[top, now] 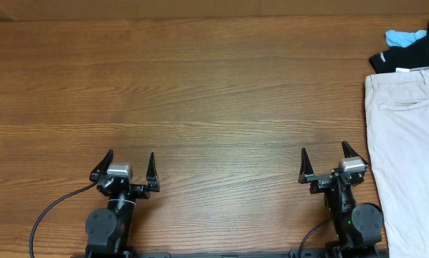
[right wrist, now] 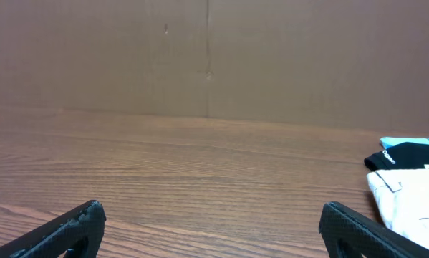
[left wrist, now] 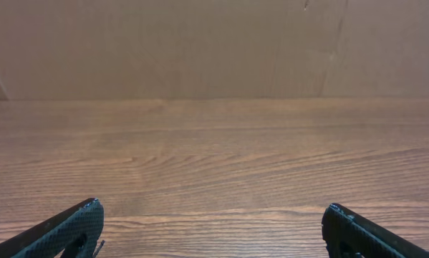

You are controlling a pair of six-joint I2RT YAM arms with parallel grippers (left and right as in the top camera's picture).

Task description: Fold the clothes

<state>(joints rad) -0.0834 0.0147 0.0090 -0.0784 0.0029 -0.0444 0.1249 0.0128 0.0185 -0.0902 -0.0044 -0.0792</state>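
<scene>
My left gripper (top: 130, 158) and right gripper (top: 324, 150) gape wide, holding nothing. Right one's just beside the shorts (top: 407, 143), left one's well away from them. Worry: they run off the overhead view, so a blind grab could snag the black garment (top: 407, 54) at their waistband.

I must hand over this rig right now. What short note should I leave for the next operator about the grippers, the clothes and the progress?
Left gripper: open, empty, far from the shorts.
Right gripper: open, empty, just left of the shorts, not touching them.
Shorts: lying flat at the right side, partly out of view; a black and blue garment lies beyond the waistband.
Done: no fold yet.
Left: all folding.
</scene>
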